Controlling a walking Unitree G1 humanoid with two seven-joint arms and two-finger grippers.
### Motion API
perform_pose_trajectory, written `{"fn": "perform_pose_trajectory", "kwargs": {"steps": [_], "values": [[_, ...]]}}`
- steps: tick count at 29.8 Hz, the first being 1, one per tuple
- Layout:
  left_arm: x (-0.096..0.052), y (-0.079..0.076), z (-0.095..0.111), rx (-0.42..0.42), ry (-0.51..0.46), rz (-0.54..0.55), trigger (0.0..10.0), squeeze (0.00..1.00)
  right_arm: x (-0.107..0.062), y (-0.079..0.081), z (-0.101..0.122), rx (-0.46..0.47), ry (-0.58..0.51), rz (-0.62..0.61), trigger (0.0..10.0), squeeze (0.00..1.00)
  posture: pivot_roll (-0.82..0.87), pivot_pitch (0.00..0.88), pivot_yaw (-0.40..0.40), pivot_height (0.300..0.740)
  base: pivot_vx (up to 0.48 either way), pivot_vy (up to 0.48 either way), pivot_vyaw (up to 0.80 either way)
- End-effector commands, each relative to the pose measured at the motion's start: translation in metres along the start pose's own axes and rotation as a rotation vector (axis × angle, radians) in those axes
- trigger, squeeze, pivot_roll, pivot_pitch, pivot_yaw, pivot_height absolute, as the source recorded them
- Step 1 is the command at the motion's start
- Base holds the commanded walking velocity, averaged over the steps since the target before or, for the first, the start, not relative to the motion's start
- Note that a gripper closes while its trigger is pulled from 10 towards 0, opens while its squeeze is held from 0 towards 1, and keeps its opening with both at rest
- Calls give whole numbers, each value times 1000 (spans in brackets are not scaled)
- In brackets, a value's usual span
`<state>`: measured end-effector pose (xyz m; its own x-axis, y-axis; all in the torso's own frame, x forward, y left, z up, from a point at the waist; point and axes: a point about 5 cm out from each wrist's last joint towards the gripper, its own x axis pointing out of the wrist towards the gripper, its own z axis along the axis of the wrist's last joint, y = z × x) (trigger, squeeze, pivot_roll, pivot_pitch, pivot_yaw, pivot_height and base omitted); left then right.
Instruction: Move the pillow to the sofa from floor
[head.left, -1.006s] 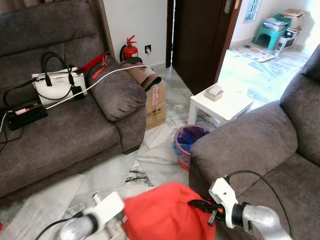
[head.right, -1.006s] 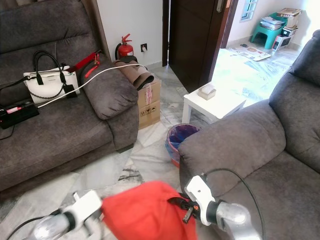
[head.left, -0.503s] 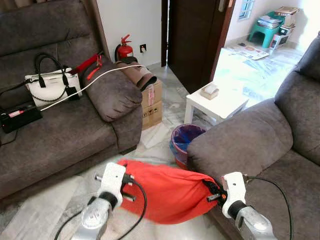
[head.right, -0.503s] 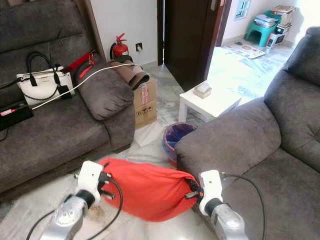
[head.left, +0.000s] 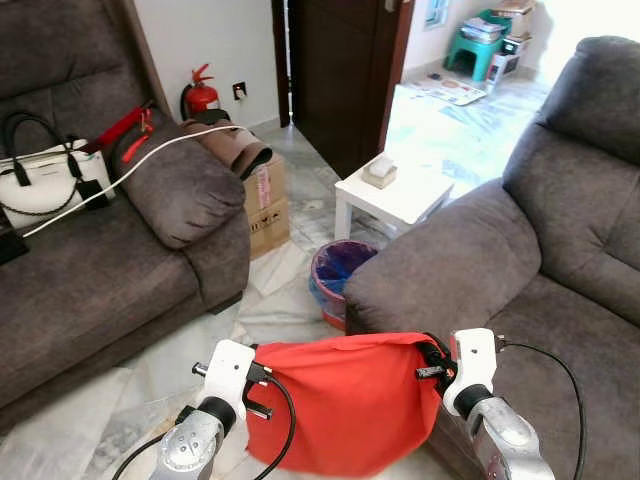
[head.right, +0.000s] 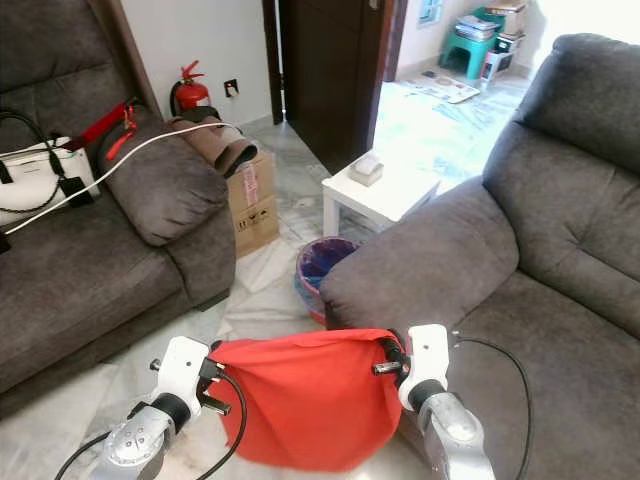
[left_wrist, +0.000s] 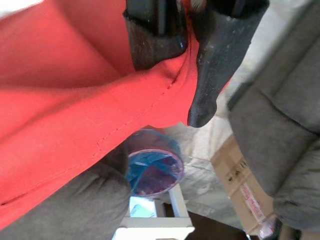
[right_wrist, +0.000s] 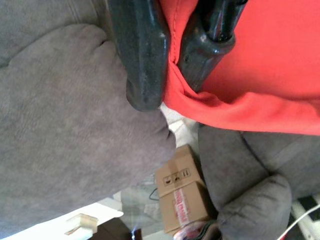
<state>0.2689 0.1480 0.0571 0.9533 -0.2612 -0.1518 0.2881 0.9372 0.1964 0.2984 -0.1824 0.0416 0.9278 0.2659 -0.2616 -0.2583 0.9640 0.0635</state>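
Red pillow (head.left: 345, 400) hangs stretched between both arms, clear of the marble floor (head.left: 275, 300), directly in front of the robot and just before the front corner of the right-hand grey sofa (head.left: 480, 270).

Left pincer (head.left: 258, 372): closed on the pillow's left upper edge. Left wrist view confirms it: both black fingers (left_wrist: 210, 60) nipped together with a fold of red fabric between them.

Right pincer (head.left: 432, 362): closed on the pillow's right upper corner, close against the sofa armrest. Right wrist view shows the fingers (right_wrist: 142, 55) clamped over a red seam, grey upholstery just beside them.

Pillow's top edge runs roughly level between the two grips; body sags below in a pouch. Its right side overlaps the sofa's front face in the eye views; touching or not, cannot tell.

Beyond the pillow: bin with blue liner (head.left: 340, 275) on the floor, beside the armrest. Behind it, a small white worktop (head.left: 395, 195) carrying a small box (head.left: 380, 170). To the left, second grey sofa (head.left: 110, 260) with a white handbag (head.left: 45, 185) and a white cable (head.left: 130, 170) over its arm. Cardboard box (head.left: 265, 200) beside that arm. Far back: red fire extinguisher (head.left: 202, 95) at the wall, dark door (head.left: 335, 70), green stool (head.left: 480, 45).
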Motion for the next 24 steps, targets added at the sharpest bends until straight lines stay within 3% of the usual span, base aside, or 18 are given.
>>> {"fn": "perform_pose_trajectory", "kwargs": {"steps": [1,3,7,12,18,24], "values": [[3,14,17,-10,-89,52,10000,0,-2,-7,6,2,-44,-50,10000,0,42,48,54,740,0,0,-775],[2,18,18,-34,-93,60,10000,0,-2,-9,7,4,-51,-64,10000,0,41,45,56,740,0,0,-775],[1,23,16,34,-85,25,10000,0,-3,-14,7,14,-55,-91,10000,0,47,48,54,740,0,0,-775],[0,32,18,27,-91,50,10000,0,-2,-16,9,7,-54,-102,10000,0,57,61,50,740,0,0,-775],[-1,29,15,-9,-82,31,10000,0,0,-14,11,-52,-49,-96,10000,0,60,70,42,740,0,0,-775],[-4,26,13,-20,-82,34,10000,0,1,-15,12,-34,-56,-99,10000,0,66,78,33,740,0,0,-775]]}}
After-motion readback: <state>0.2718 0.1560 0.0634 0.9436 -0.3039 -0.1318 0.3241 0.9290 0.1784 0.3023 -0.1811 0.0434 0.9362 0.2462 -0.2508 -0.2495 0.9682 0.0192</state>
